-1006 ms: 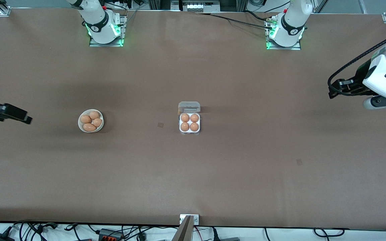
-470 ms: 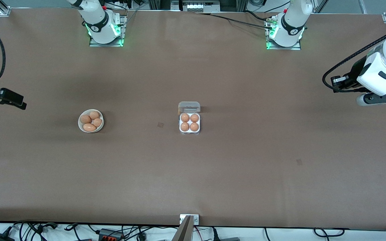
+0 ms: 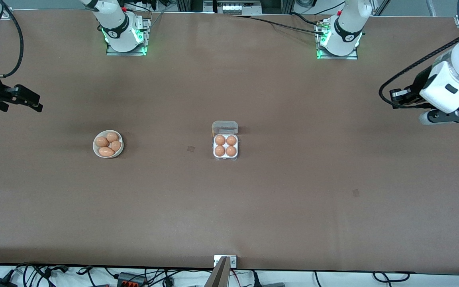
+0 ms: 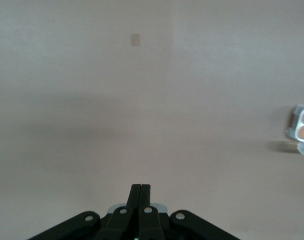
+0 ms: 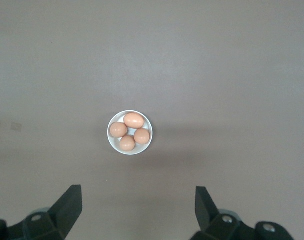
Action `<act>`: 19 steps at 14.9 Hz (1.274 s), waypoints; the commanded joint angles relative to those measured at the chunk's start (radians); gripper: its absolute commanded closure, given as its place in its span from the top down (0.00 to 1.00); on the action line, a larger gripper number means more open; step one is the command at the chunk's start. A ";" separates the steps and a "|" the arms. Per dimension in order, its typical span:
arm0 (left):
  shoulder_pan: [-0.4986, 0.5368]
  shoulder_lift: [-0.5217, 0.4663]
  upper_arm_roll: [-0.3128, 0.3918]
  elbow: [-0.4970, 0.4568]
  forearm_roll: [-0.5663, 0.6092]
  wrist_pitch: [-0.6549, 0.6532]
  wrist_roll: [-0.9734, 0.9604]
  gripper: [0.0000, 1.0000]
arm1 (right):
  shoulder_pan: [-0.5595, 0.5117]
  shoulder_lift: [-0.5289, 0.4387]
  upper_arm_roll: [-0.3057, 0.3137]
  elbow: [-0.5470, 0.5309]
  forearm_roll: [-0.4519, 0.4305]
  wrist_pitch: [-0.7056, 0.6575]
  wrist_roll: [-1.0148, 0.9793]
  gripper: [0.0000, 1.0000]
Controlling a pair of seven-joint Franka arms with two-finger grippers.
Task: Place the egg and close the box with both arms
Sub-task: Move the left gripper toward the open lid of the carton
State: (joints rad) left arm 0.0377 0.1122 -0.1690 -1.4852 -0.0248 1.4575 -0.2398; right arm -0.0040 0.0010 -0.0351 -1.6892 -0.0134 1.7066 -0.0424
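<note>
The clear box (image 3: pixel 225 158) sits mid-table with its lid (image 3: pixel 224 127) open and lying flat on the side toward the robots' bases. Every cell holds a tan egg (image 3: pixel 220 140). Several more eggs (image 3: pixel 106 151) lie in a white bowl (image 3: pixel 94 146) toward the right arm's end. My right gripper (image 3: pixel 34 103) is open and empty, high over that end of the table, with the bowl (image 5: pixel 130 152) ahead of it (image 5: pixel 136 200). My left gripper (image 3: pixel 397 97) is shut and empty (image 4: pixel 140 187) over the left arm's end; the box edge (image 4: pixel 293 127) just shows.
Bare brown table lies all around the box and the bowl. Two small square marks (image 3: pixel 191 148) (image 3: pixel 356 193) are on the table surface. Cables run along the table's near edge.
Both grippers have drawn back from the front camera toward the robots' bases. The right gripper moved farther than the left. Box, bowl and eggs have not moved.
</note>
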 commanded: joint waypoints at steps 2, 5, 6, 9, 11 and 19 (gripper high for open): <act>0.011 -0.008 -0.003 0.014 -0.058 -0.023 0.016 0.01 | -0.008 -0.026 0.012 -0.030 -0.017 0.018 -0.002 1.00; 0.011 -0.008 -0.004 0.014 -0.058 -0.022 0.016 0.01 | -0.008 -0.024 0.011 -0.011 -0.016 -0.005 -0.004 1.00; 0.008 -0.008 -0.006 0.014 -0.066 -0.022 0.014 0.01 | -0.010 -0.024 0.009 -0.009 -0.016 -0.011 -0.011 1.00; 0.001 -0.005 -0.006 0.014 -0.108 -0.020 0.013 0.00 | -0.010 -0.022 0.009 -0.009 -0.016 -0.007 -0.007 1.00; -0.008 0.001 -0.006 0.014 -0.156 -0.014 0.011 0.00 | -0.008 -0.022 0.010 -0.009 -0.016 -0.004 -0.007 1.00; -0.215 0.112 -0.004 0.013 -0.224 0.150 -0.019 0.00 | -0.002 -0.036 0.012 -0.009 -0.016 -0.015 -0.001 1.00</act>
State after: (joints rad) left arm -0.1292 0.1869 -0.1792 -1.4874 -0.2326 1.5682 -0.2449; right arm -0.0032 -0.0105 -0.0326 -1.6930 -0.0150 1.7032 -0.0426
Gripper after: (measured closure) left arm 0.991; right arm 0.000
